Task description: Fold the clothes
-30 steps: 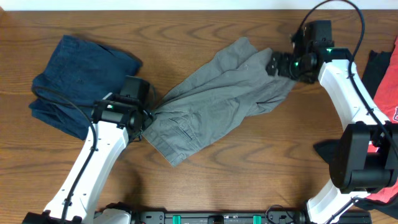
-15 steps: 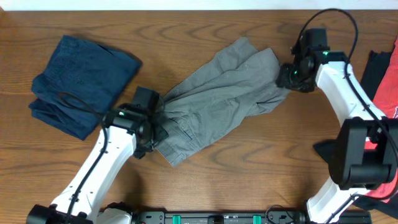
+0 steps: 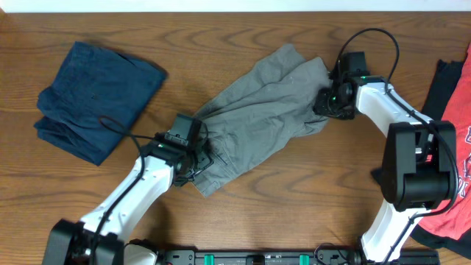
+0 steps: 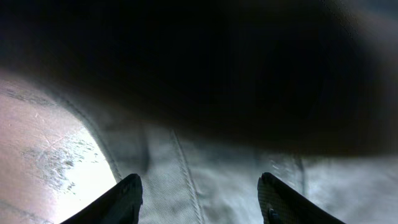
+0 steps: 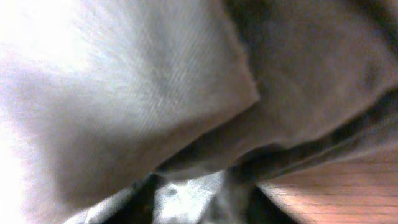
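One grey-khaki woven pair of shorts [image 3: 257, 118] lies diagonally at the middle of the brown wooden table [image 3: 221, 29]. The left gripper [image 3: 197, 156] sits on its lower-left end, fingers [image 4: 127, 200] apart with cloth between them; clamping cannot be told. The right gripper [image 3: 326, 101] is at its upper-right edge, jaws closing on the cloth. There is one folded dark navy garment [image 3: 96, 96] at far left and one red shirt [image 3: 458, 110] at far right.
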